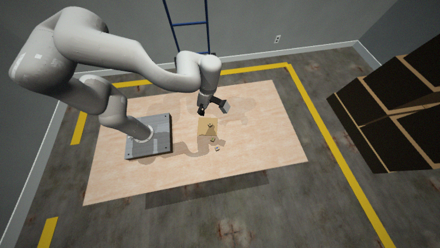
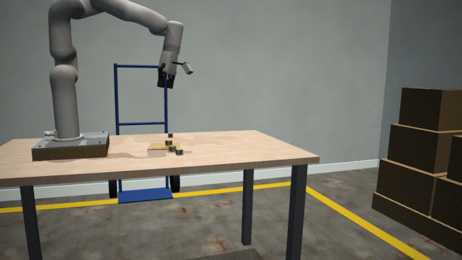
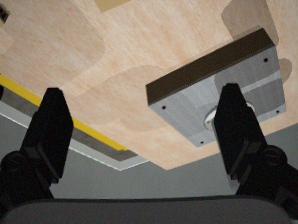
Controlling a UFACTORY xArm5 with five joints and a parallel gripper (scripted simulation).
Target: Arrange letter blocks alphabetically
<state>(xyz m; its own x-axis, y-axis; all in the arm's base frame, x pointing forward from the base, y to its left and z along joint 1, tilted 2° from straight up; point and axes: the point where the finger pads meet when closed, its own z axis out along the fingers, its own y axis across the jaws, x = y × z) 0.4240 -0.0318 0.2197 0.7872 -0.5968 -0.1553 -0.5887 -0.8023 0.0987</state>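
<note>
A tan mat point(image 1: 203, 130) point(image 2: 156, 146) lies flat on the table point(image 1: 261, 138) point(image 2: 242, 151), just right of the robot's base. One small block point(image 1: 210, 124) point(image 2: 168, 142) sits on the mat. A second block point(image 1: 212, 139) point(image 2: 171, 148) and a third with a blue mark point(image 1: 217, 148) point(image 2: 179, 151) lie off the mat, toward the near edge. Another block point(image 2: 170, 135) lies beyond the mat's far side; in the top view the gripper hides it. The marks are too small to read. My gripper point(image 1: 201, 110) point(image 2: 165, 83) point(image 3: 142, 103) is open and empty, high above the mat's far edge.
The grey base plate point(image 1: 154, 135) point(image 2: 70, 145) point(image 3: 226, 70) stands left of the mat. A blue hand truck point(image 1: 187, 23) point(image 2: 140, 123) stands behind the table. Stacked cardboard boxes point(image 1: 394, 107) point(image 2: 420, 145) are on the floor to the right.
</note>
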